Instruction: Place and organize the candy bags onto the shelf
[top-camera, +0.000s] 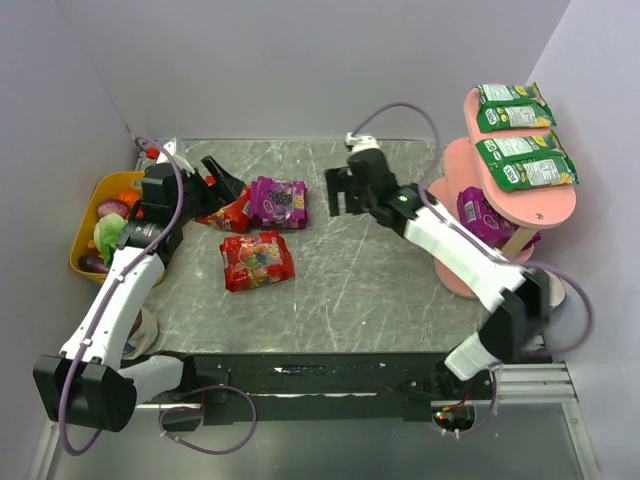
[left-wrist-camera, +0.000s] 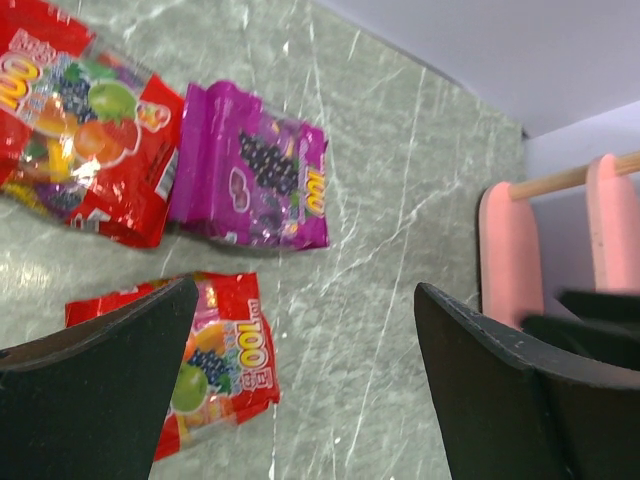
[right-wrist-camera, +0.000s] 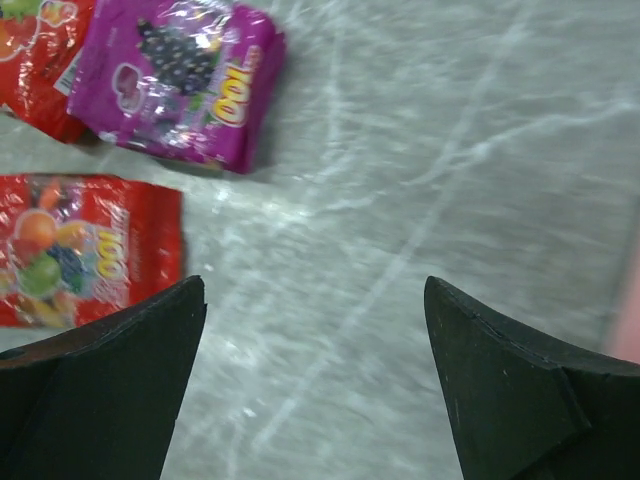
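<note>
The pink shelf (top-camera: 545, 205) stands at the right. Its top board holds two green candy bags (top-camera: 513, 108) (top-camera: 525, 160); a purple bag (top-camera: 480, 215) lies on the middle tier. On the table lie a purple bag (top-camera: 277, 202), a red bag (top-camera: 257, 260) and a second red bag (top-camera: 228, 212). My left gripper (top-camera: 222, 185) is open and empty, high above the red bag beside the purple one. The left wrist view shows the reds (left-wrist-camera: 90, 140) (left-wrist-camera: 215, 350), the purple (left-wrist-camera: 255, 170) and the shelf (left-wrist-camera: 510, 250). My right gripper (top-camera: 340, 192) is open and empty, right of the purple bag (right-wrist-camera: 180, 80).
A yellow bowl (top-camera: 95, 200) with toy vegetables sits off the table's left edge beside my left arm. Pale lavender walls close in the back and sides. My right arm stretches from the shelf's foot toward the table's middle.
</note>
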